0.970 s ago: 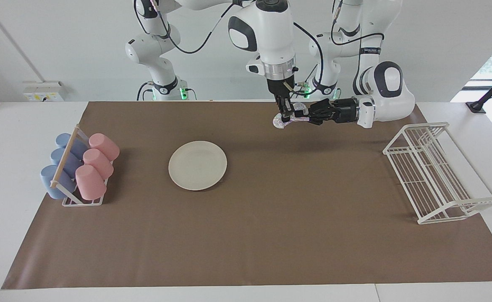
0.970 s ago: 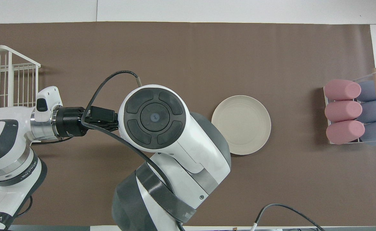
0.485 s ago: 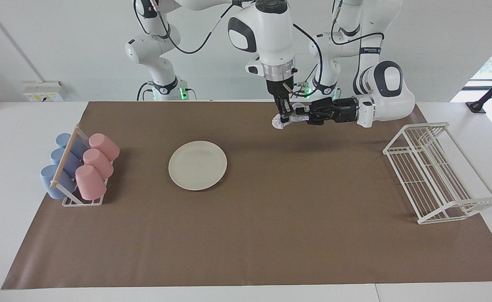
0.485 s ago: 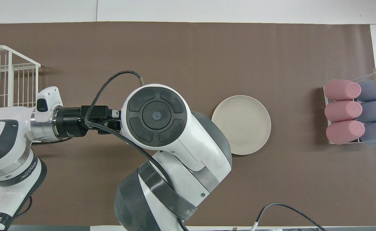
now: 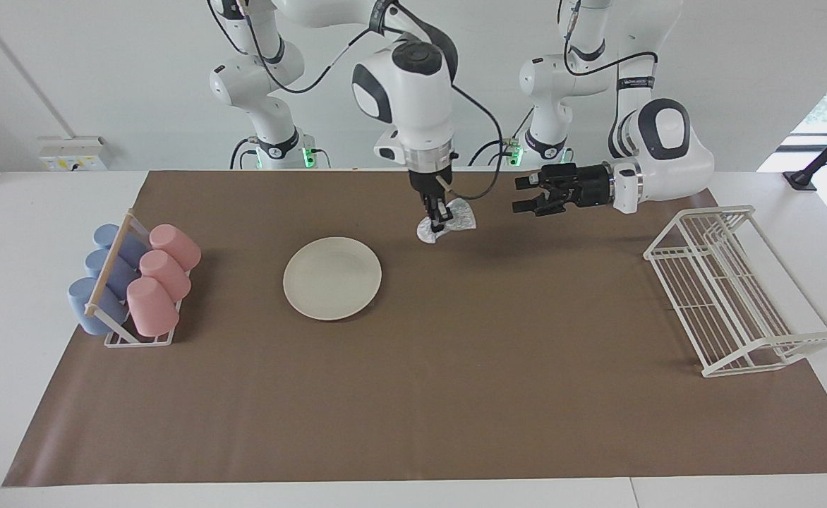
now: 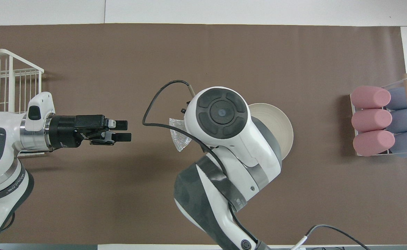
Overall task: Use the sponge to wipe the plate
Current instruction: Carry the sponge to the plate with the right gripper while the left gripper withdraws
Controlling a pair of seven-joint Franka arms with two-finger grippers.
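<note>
We are watching the right tool gripping the sponge above the bench, beside the plate lying toward the right arm's end; the left tool is hanging wide open, empty.

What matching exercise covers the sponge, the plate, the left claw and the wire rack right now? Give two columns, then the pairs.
1. sponge
2. plate
3. left claw
4. wire rack

A. open, holding nothing
B. at the left arm's end of the table
C. held up by the right claw
D. flat on the brown mat, untouched

Pairs: 1-C, 2-D, 3-A, 4-B
</note>
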